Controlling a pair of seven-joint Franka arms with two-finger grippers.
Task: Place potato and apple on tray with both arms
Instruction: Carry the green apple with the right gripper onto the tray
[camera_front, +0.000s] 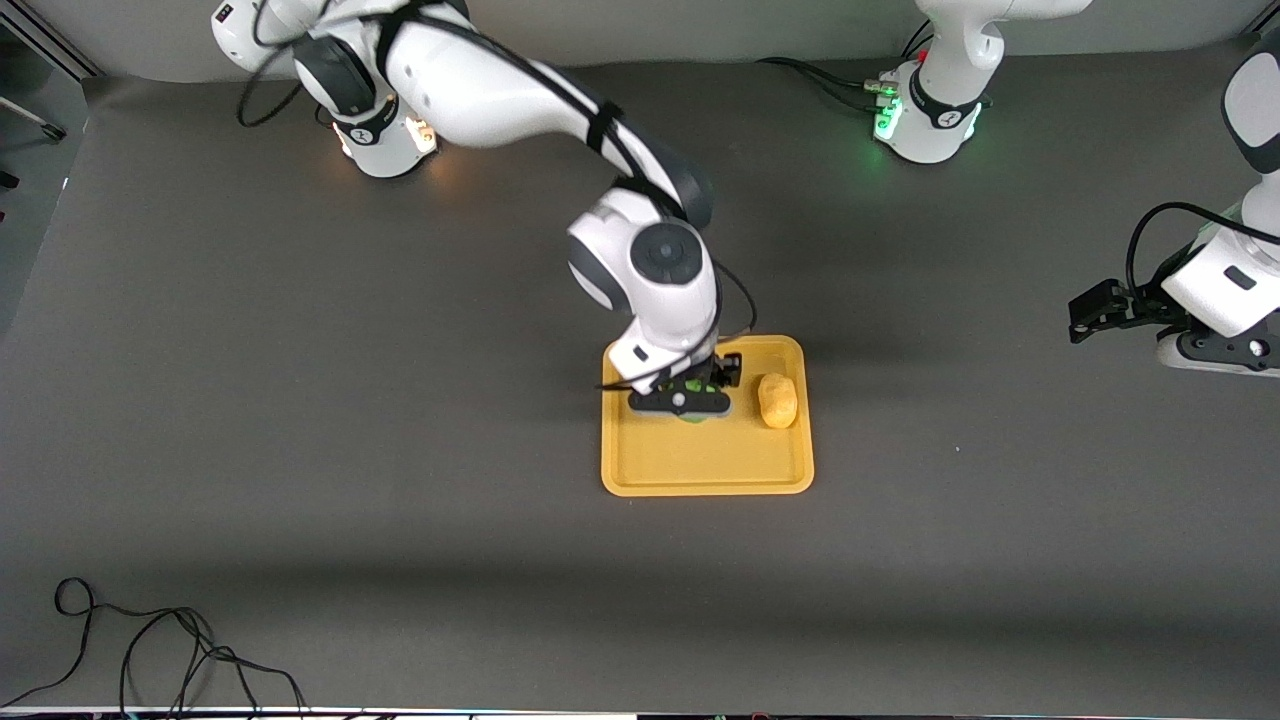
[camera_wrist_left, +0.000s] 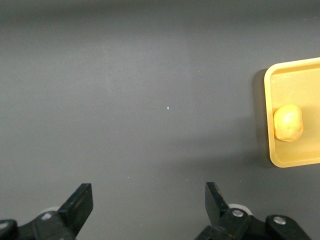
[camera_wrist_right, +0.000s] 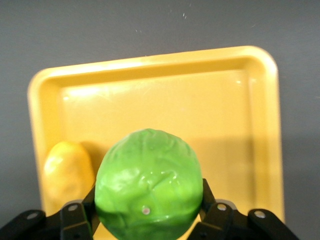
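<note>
We see the right tool down over the tray, its fingers pinching the apple from both sides. The green fruit sits squarely between those black fingers, above the tray's floor; whether it touches the floor we cannot tell. From the front, only slivers of green peek out under the tool.

Just beside it, toward the left arm's end of the tray, we spot the potato lying on the tray floor, close to the rim and apart from the apple. The rest of the tray's floor shows bare yellow-orange.

Out at the left arm's end of the tabletop, the left tool waits, fingers spread wide with nothing between them, well apart from the tray.
</note>
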